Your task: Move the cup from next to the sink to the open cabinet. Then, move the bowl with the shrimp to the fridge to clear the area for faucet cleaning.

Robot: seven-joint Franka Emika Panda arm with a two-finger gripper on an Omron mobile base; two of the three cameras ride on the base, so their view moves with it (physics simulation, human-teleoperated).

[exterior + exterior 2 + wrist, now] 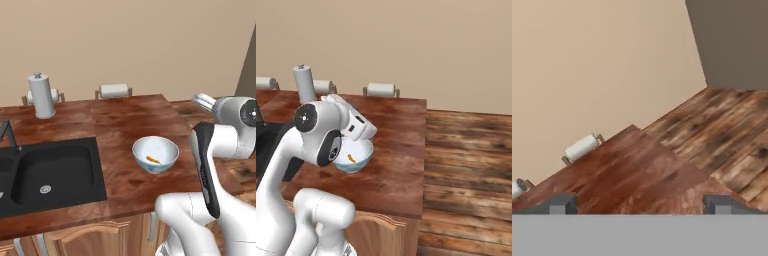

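Sitting on counter [120, 125]: white blue-patterned bowl [155, 154], orange shrimp [152, 159] inside; gripper [640, 205] released, empty.

Both base views look down from behind the arm at the shared table [125, 120], while the hand view skims low, seemingly tilted.

arm [210, 165]: folded, elbow bent | tool [639, 204]: jaws wide apart, holding nothing
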